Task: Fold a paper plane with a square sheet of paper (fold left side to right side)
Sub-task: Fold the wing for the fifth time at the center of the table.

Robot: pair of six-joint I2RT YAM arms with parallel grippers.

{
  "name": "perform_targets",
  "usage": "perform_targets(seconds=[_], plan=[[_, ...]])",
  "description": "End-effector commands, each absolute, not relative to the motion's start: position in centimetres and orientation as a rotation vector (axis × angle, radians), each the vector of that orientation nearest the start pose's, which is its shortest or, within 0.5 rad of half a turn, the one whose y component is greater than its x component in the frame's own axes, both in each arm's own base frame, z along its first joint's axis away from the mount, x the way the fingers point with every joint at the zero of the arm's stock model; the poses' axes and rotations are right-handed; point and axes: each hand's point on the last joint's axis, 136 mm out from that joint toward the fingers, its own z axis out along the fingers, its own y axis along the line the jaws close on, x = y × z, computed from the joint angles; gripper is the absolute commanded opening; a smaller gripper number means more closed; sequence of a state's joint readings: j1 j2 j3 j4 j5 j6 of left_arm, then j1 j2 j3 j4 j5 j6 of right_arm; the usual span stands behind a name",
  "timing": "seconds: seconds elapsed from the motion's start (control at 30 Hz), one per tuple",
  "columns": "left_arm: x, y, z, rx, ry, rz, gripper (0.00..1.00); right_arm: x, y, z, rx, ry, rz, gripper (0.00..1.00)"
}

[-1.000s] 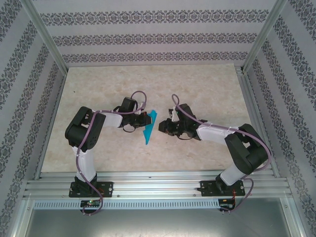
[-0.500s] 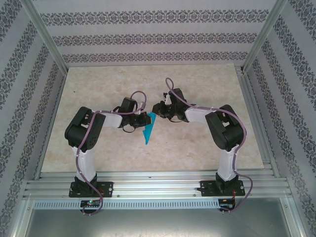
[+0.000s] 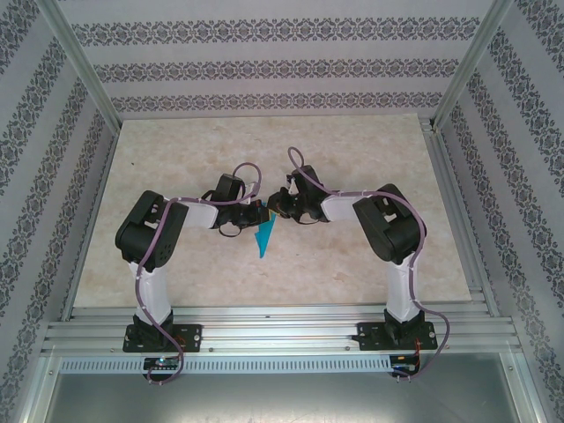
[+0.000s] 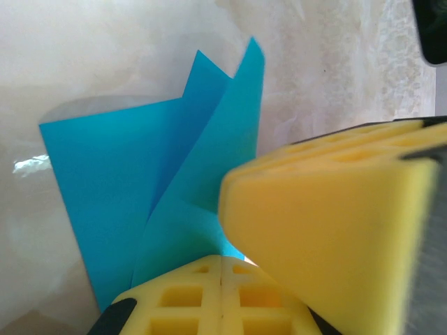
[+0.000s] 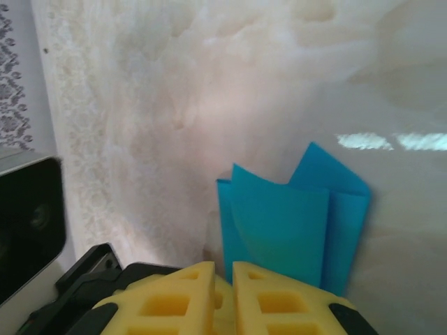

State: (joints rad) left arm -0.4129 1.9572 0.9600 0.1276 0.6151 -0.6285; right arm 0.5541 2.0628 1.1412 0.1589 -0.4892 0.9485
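The cyan-blue square sheet of paper (image 3: 263, 238) is folded into a narrow pointed shape at the table's middle, its tip toward the near edge. My left gripper (image 3: 260, 212) is shut on its upper end. In the left wrist view the pads (image 4: 222, 259) meet on the layered blue paper (image 4: 119, 174), and a yellow finger (image 4: 328, 230) of the right gripper crowds in from the right. My right gripper (image 3: 278, 204) meets the left over the same end. Its pads (image 5: 223, 266) stand a thin slit apart at the edge of the paper (image 5: 286, 223).
The pale marbled tabletop (image 3: 370, 159) is walled by patterned panels and metal frame posts (image 3: 84, 70). The left arm's black body (image 5: 28, 223) sits close at the left of the right wrist view. Both arms' elbows (image 3: 145, 233) bend outward.
The right arm swung from the paper's right side forward and left until its gripper reached the paper's upper end beside the left gripper, its jaws narrowing. The left arm and the paper held still.
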Motion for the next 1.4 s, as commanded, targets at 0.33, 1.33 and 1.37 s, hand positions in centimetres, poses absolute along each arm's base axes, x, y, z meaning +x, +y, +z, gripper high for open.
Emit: perform_targets(seconds=[0.33,1.33,1.37], plan=[[33.3,-23.8,2.4,0.005,2.66,-1.047,0.14,37.9,30.5,-2.0,0.279,2.766,0.927,0.14],[25.7,-24.0,-1.2,0.129,2.825,-0.771,0.13,40.5,32.6,6.0,0.075,2.541,1.083,0.17],[25.4,-23.9,-1.5,0.124,2.832,-0.764,0.13,40.4,32.5,7.2,0.055,2.518,1.092,0.18]])
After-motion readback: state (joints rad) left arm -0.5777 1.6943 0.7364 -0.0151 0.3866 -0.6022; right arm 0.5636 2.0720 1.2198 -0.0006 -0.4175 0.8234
